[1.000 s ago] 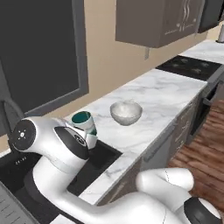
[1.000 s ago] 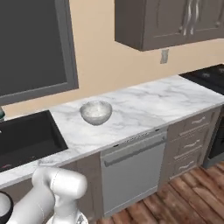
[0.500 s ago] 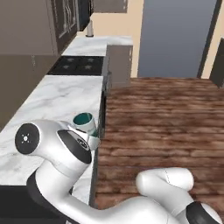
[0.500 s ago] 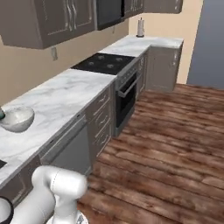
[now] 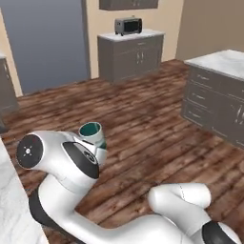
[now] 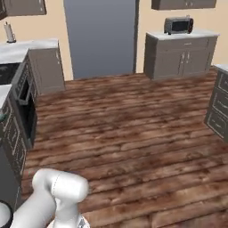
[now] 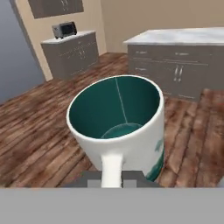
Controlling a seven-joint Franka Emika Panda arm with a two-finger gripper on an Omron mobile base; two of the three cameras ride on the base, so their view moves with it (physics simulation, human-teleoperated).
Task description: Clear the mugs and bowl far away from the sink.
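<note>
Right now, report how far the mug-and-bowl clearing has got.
Done: nothing can be confirmed as set down in these views. In hand: the fingers are shut on the handle of the mug with the dark teal inside, carried upright over the wood floor, with the island counter ahead. Left: place this mug, then the other mug and the bowl.

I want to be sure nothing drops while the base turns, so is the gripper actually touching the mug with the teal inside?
Touching. In the hand view the mug sits right at the gripper, its pale handle running down between the fingertips, jaws shut on it.
</note>
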